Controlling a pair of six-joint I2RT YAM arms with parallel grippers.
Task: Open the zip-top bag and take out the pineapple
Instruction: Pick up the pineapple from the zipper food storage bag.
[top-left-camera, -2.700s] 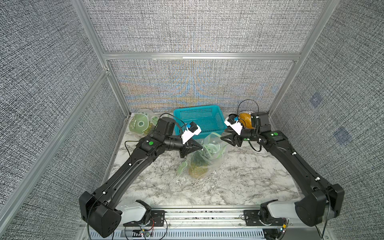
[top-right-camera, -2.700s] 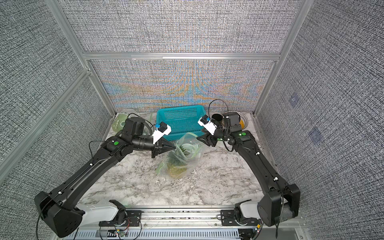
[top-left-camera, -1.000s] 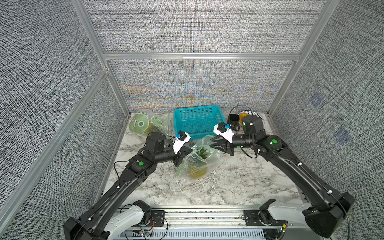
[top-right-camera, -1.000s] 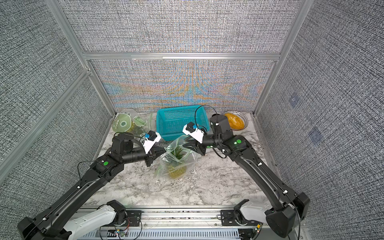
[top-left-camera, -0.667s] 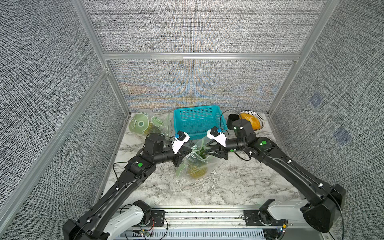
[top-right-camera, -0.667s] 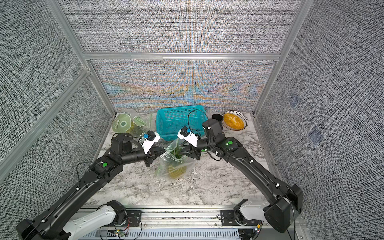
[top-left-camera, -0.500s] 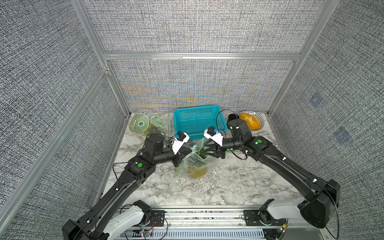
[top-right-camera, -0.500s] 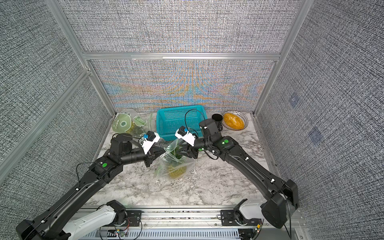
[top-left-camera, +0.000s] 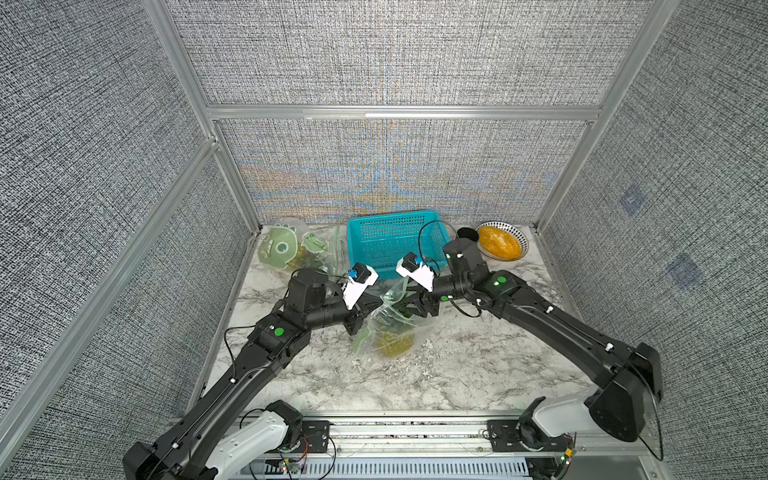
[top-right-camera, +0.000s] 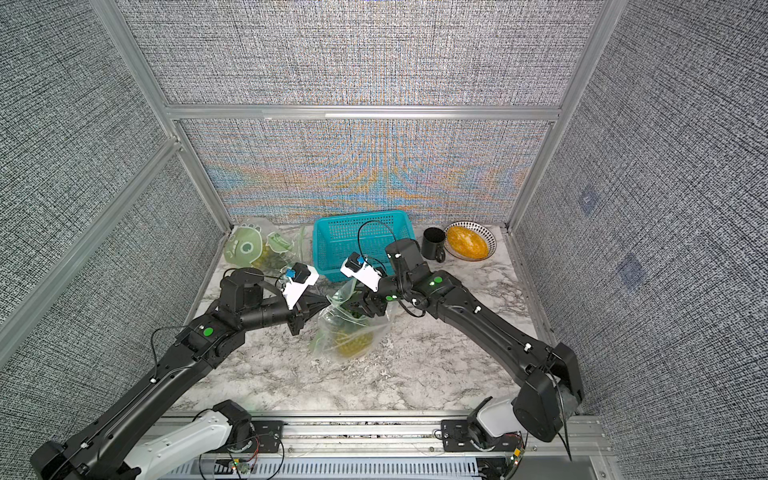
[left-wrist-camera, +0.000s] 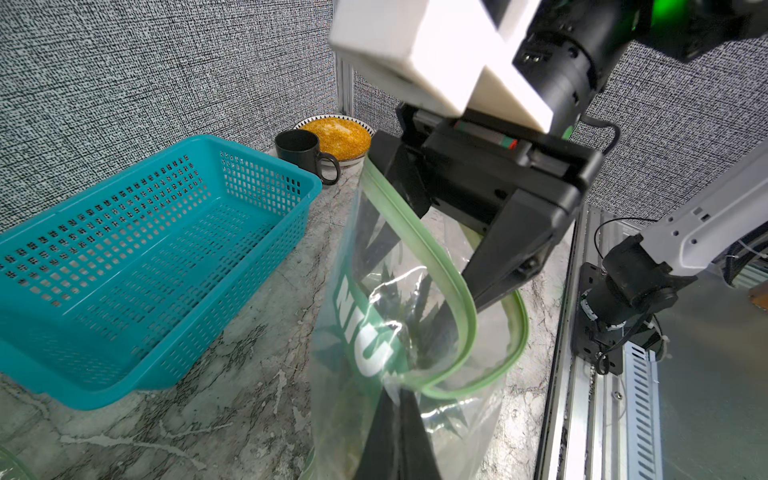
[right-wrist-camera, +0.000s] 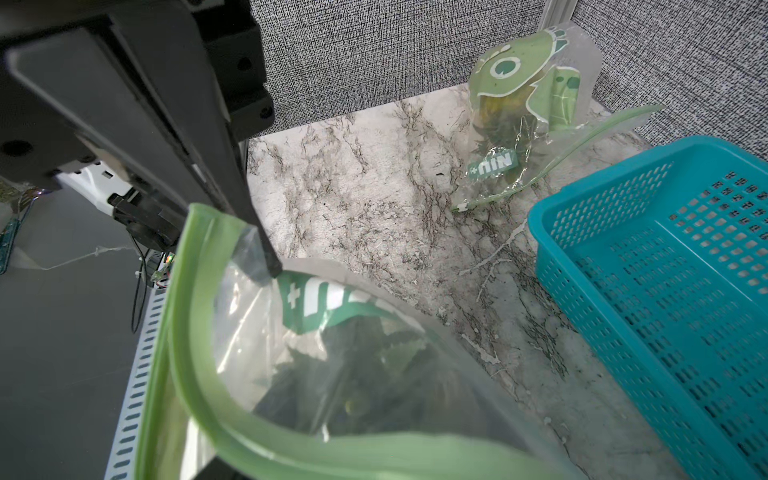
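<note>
The pineapple (top-left-camera: 395, 343) is enclosed in the zip-top bag (top-left-camera: 415, 332), just beneath both grippers. The bag's rim is pinched by the clenched left gripper (right-wrist-camera: 266, 266). The right gripper (top-left-camera: 409, 308) is spread apart at the open mouth. A teal basket (top-left-camera: 395, 245) is seen just beyond them.

Both top views looked down from high in front, whole table (top-left-camera: 457, 374). Wrist cams sat close, facing opp. ways, shared bag (left-wrist-camera: 361, 332) & basket (right-wrist-camera: 665, 299).
</note>
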